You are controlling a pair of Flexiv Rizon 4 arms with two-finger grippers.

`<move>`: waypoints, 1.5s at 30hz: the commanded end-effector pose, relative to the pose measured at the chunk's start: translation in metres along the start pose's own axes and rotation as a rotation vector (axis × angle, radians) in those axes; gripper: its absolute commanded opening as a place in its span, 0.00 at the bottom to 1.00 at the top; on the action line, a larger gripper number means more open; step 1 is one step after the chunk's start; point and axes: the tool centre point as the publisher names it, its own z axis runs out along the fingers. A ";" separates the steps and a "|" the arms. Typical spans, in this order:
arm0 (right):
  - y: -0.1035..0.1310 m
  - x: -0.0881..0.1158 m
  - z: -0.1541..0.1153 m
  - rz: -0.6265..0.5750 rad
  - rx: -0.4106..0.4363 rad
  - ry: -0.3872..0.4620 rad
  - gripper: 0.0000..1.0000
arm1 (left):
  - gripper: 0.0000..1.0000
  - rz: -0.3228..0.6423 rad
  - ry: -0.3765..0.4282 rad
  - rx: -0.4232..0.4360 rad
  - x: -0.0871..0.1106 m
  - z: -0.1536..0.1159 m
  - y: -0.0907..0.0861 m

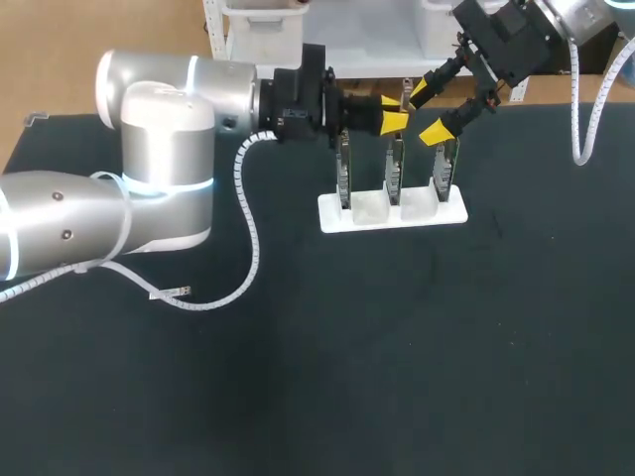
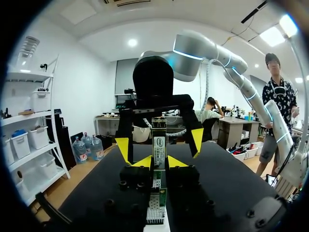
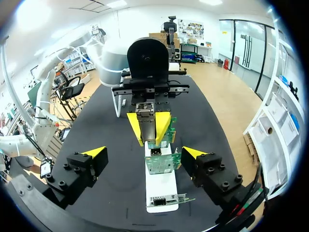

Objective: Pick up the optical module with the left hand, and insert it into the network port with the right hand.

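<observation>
The optical module (image 1: 406, 97), a slim silver bar with a label, is held upright above the cards, with my left gripper (image 1: 394, 117) shut on it. In the left wrist view the module (image 2: 159, 143) sticks out from between the left gripper's (image 2: 159, 162) yellow tips. My right gripper (image 1: 427, 111) faces it from the far right, open, its fingertips (image 2: 123, 148) standing wide on either side of the module's free end without touching it. From the right wrist view, the right gripper (image 3: 144, 153) is open and the left gripper (image 3: 148, 129) holds the module (image 3: 146, 116) straight ahead.
A white holder (image 1: 392, 212) stands on the black table under both grippers, with three upright network cards (image 1: 396, 169) in it. The cards (image 3: 161, 162) and the holder (image 3: 161, 186) lie just below the right gripper. A loose cable (image 1: 169, 294) trails near my left arm.
</observation>
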 end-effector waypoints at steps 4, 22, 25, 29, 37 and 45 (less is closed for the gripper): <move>0.002 0.000 0.000 0.000 0.005 0.000 1.00 | 0.00 -0.003 0.003 0.006 0.000 0.001 0.002; 0.002 0.000 0.000 0.000 0.005 0.000 1.00 | 0.00 -0.002 0.001 0.014 0.001 0.003 0.001; 0.002 0.000 0.000 0.000 0.005 0.000 1.00 | 0.00 -0.002 0.001 0.014 0.001 0.003 0.001; 0.002 0.000 0.000 0.000 0.005 0.000 1.00 | 0.00 -0.002 0.001 0.014 0.001 0.003 0.001; -0.005 0.001 -0.005 0.007 0.033 0.005 1.00 | 0.00 -0.002 0.001 0.014 0.001 0.003 0.001; -0.016 0.001 -0.017 0.020 0.071 0.001 1.00 | 0.00 -0.002 0.001 0.014 0.001 0.003 0.001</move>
